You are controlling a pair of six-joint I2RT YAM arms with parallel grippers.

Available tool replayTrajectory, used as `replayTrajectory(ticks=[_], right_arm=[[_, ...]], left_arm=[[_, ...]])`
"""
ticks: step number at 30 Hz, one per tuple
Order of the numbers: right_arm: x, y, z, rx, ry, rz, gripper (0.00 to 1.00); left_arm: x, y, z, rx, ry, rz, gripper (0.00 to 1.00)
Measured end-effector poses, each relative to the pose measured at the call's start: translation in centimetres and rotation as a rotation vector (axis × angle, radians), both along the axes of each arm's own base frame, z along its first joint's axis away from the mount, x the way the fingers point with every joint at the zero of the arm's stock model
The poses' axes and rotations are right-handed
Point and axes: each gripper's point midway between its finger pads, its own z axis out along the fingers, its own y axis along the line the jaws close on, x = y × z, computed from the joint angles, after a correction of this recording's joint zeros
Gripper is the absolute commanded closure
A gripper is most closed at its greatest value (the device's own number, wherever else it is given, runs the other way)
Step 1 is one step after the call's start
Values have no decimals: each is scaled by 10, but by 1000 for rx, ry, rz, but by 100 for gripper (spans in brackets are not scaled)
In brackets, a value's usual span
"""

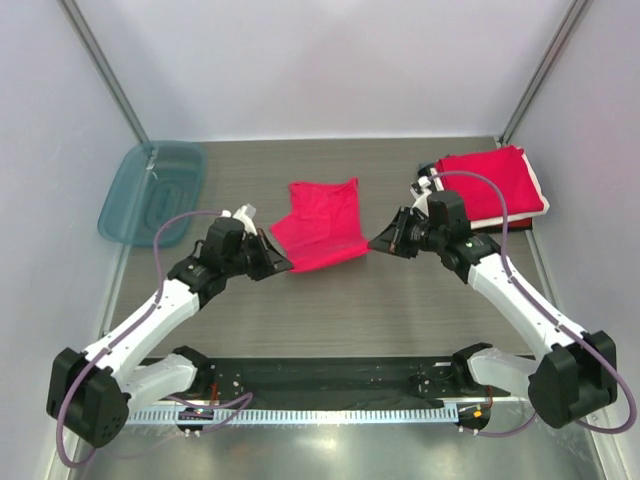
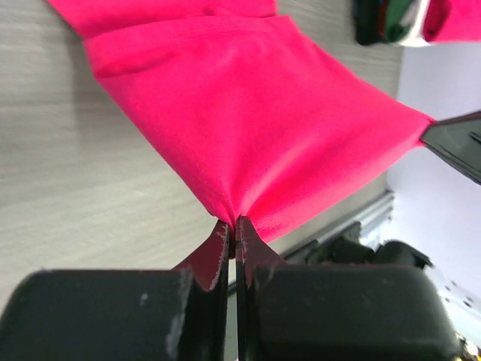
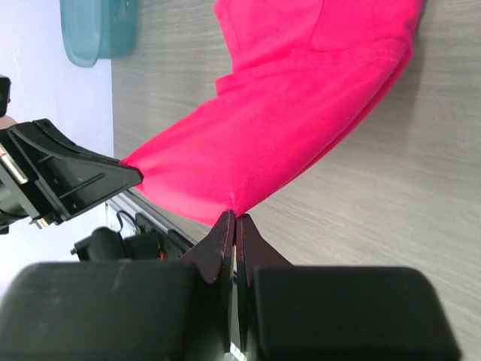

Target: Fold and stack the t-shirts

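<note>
Your inventory, bench (image 1: 350, 320) as seen from above and from both wrists:

1. Crimson t-shirt (image 1: 322, 225): one piece, plain bright red. You find it at the middle of the bench, between your two arms. Its far part lies flat on the surface. Its near edge is drawn out in a line between your two hands, and the cloth gathers into small creases at each grip.

2. Left hand (image 2: 234, 226): fingers pressed together, pinching the near left corner of the crimson t-shirt. A pucker of fabric sits right at the fingertips.

3. Right hand (image 3: 234, 222): fingers likewise pressed together, pinching the near right corner of the same shirt.

4. Stack of folded t-shirts (image 1: 495, 185): at the far right corner of the bench, well apart from the crimson t-shirt. You see a red one on top, a white edge beneath it and a dark layer showing at the near side.

5. Teal tray (image 1: 152, 190): translucent plastic, at the far left corner, overhanging the bench's left side.
</note>
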Motion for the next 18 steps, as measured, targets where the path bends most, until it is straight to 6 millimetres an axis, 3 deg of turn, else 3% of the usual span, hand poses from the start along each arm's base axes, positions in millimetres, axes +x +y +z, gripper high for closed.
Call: replayTrajectory(ticks=[5,10,14,18], right_arm=[[-19,-8,2,-10,-10,-3,99],[-22,-12,-3,-30,-10,-13,99],[-16,-16,-16,-76,13,-33,99],[2,-23,-24,-146,12,-77,99]], left_arm=[[-16,-5,11,-37,-23,-23,100],[-15,-8,0,-20,10,-28,100],[-5,-13,-12,13,61,-28,100],[11,-19,-4,26,54,-19,100]])
